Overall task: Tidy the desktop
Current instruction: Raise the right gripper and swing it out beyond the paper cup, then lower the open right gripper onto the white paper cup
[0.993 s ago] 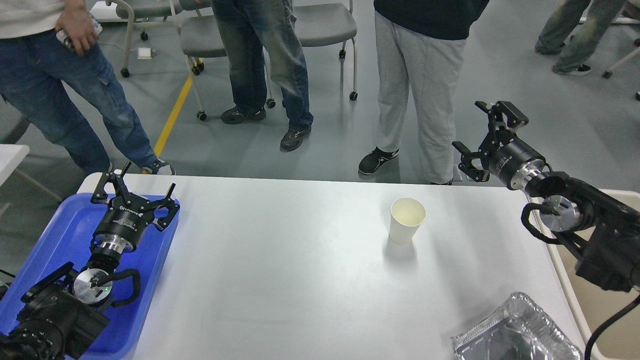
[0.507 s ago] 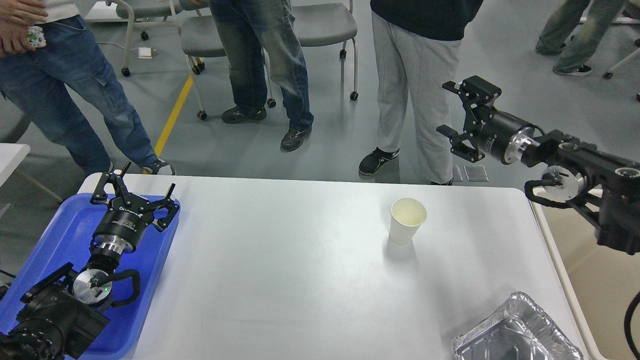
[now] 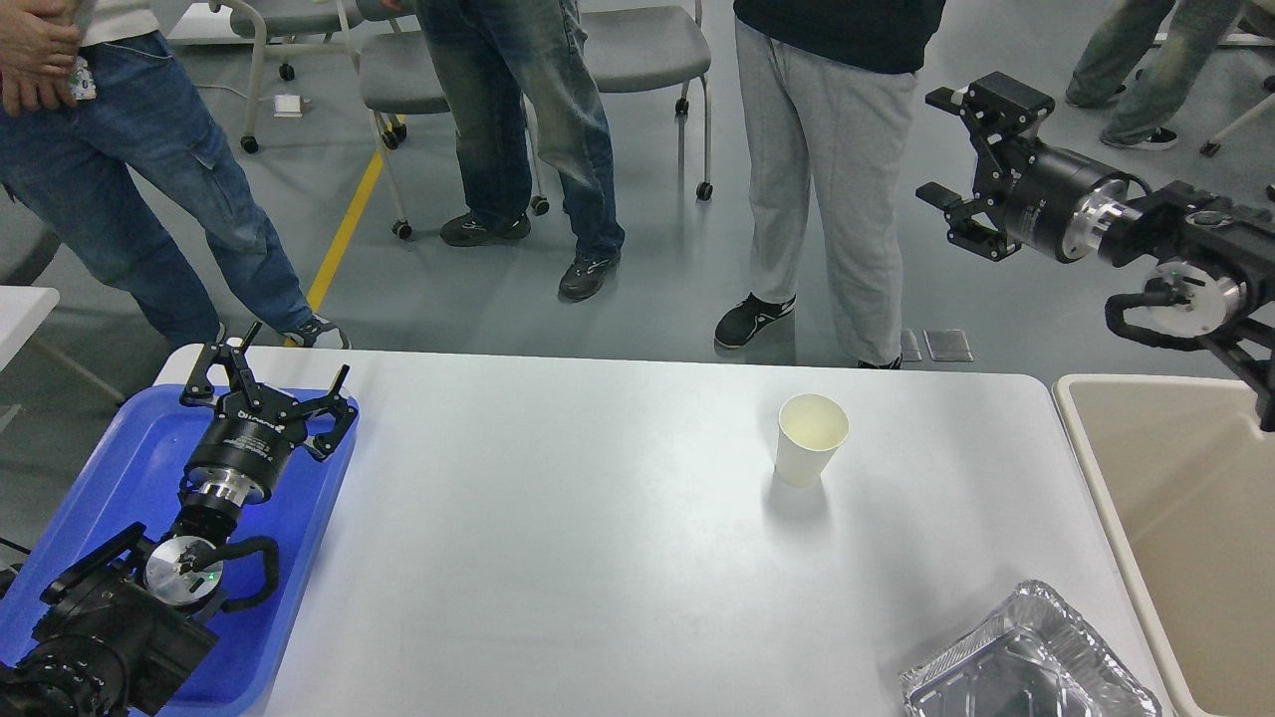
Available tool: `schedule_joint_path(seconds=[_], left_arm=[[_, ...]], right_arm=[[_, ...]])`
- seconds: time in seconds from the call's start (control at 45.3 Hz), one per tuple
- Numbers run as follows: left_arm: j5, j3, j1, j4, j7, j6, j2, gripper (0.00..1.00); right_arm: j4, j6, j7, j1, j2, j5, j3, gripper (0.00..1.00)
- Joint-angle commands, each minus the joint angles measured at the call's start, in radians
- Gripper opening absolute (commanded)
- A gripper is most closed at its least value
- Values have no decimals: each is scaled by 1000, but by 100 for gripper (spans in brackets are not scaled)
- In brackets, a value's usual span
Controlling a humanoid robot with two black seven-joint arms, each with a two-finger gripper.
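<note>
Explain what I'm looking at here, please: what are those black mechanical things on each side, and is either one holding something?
You are seeing through a camera in a humanoid robot's head, looking forward and down at the desktop. The black things are its two arms. Each ends in a two-fingered grasping tool: the left tool hovers over a blue tray, and the right tool is raised high beyond the table's far right corner. Both are open and hold nothing. On the white surface stand a paper cup and, near the front right, a crumpled foil container. A beige bin sits at the right. People stand behind.
</note>
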Motion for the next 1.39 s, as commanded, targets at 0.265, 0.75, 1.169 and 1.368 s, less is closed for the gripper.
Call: schedule_joint_path(seconds=[0.265,0.75,1.169,1.368], left_arm=[[0,0,0,0,0,0,0,100],[0,0,0,0,0,0,0,100],[0,0,0,0,0,0,0,100],[0,0,0,0,0,0,0,100]], right_arm=[[18,-5,-21,64,-30,-94,-67,100],[52,-31,-21,147,122,-473,-309,100],[26,-61,-20,159,274,-689,-575,100],[-45,-113,-20,110,331,-717,-639,100]])
